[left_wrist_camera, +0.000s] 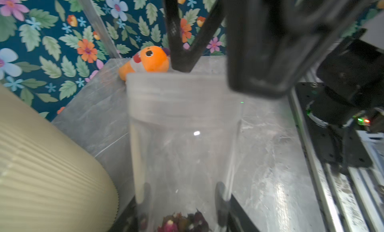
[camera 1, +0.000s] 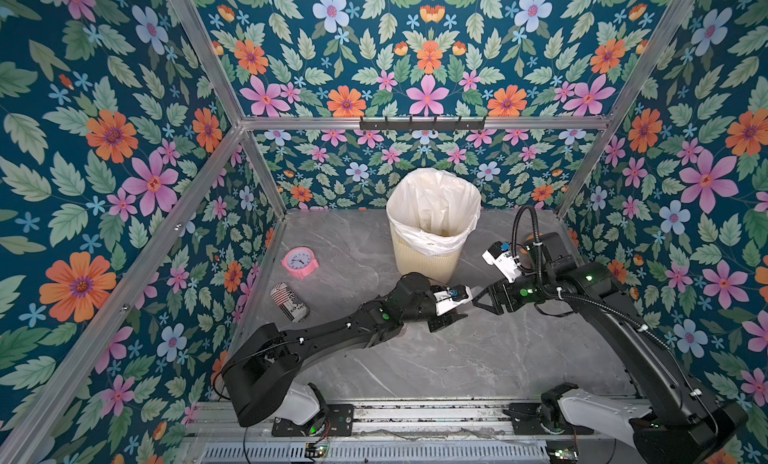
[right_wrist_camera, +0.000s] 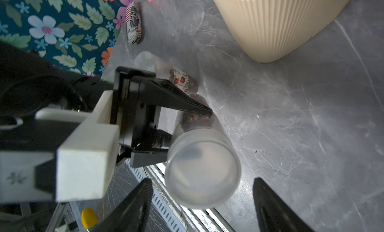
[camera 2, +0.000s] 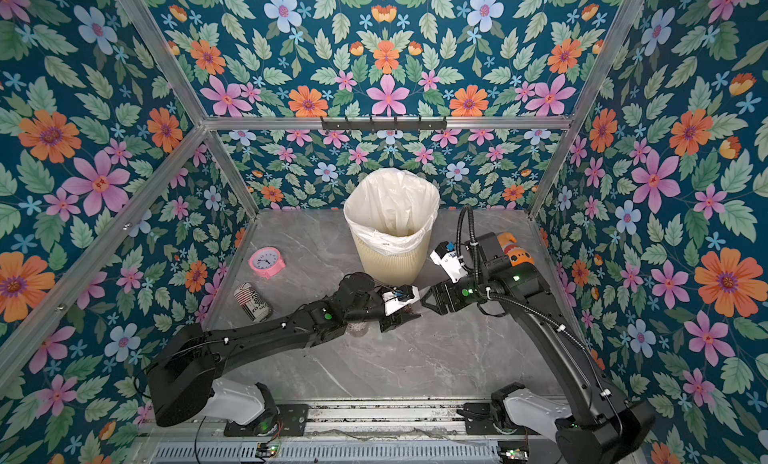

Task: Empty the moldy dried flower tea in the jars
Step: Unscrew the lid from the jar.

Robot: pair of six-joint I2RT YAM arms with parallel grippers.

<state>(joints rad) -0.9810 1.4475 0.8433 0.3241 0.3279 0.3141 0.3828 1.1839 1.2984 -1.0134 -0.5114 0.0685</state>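
**Lid removal, plain jar.** The left gripper (right_wrist_camera: 187,135) is clamped across the body of the plain jar (left_wrist_camera: 182,137). It holds the jar tilted, lid end up, near the end where the dried flower tea (left_wrist_camera: 182,222) has gathered. The right gripper (camera 1: 478,301) faces it, fingers spread to either side of the clear lid (right_wrist_camera: 202,170) and touching neither side.

In both top views the two grippers meet just right of frame centre, directly below the lined bin (camera 1: 428,258). The labelled jar (right_wrist_camera: 180,80) rests on the table (camera 1: 457,358) close behind the left gripper, with tea in it too and its lid on. Whether it stands or lies cannot be told.

Judged handling:
- **Jar:** light, stiff, thin-walled plastic. Its smooth wall may slip or twist in the fingers.
- **Tea:** a loose, crumbly mass that will scatter once the jar is open.
- **Where to hold:** take the lid across its rim. Keep the body grip firm while it is turned, and keep the mouth up until it is over the bin.
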